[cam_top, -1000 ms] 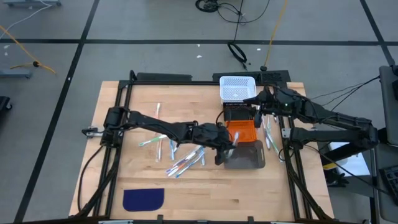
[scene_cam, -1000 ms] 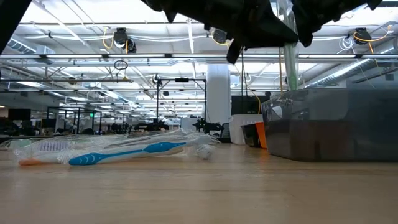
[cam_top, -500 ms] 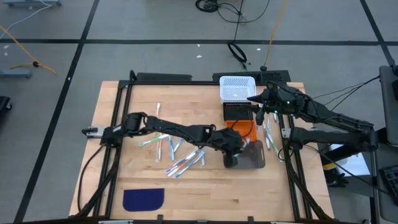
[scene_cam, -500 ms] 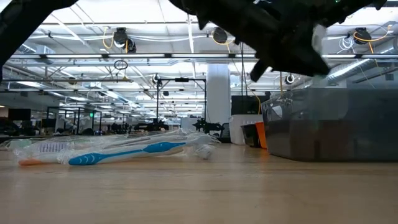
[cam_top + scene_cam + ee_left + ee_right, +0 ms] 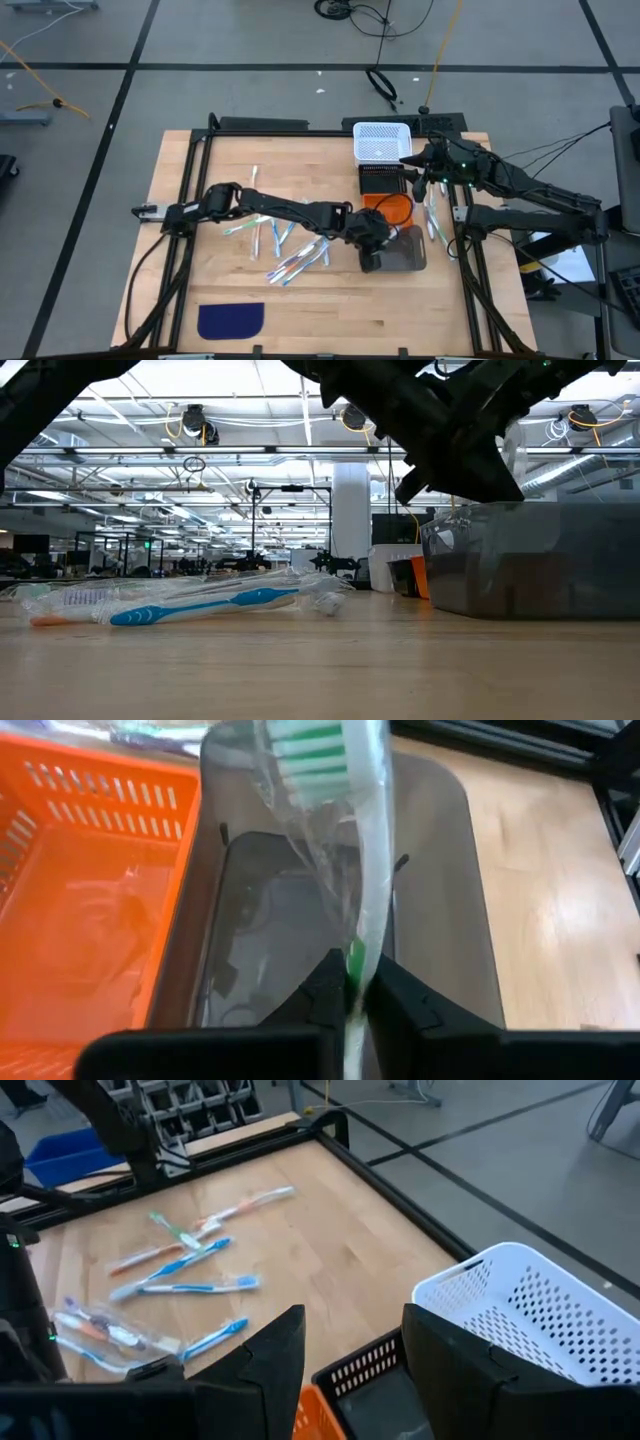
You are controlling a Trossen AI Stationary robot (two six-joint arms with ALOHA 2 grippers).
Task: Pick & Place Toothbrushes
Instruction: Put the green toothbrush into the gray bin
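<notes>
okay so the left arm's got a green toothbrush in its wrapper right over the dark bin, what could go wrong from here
1. The left gripper pinches the wrapped green toothbrush high on its handle, not far below the head; released at a tilt, it could catch the dark bin rim.
2. The orange basket sits right beside the bin, so a skewed drop might land there instead.
3. The right gripper waits open by the white basket, close to the left arm.

The left arm stretched across the table, its left gripper [image 5: 355, 1005] pinched narrowly. The right gripper [image 5: 345, 1345] hovered at the far side, fingers parted.
</notes>
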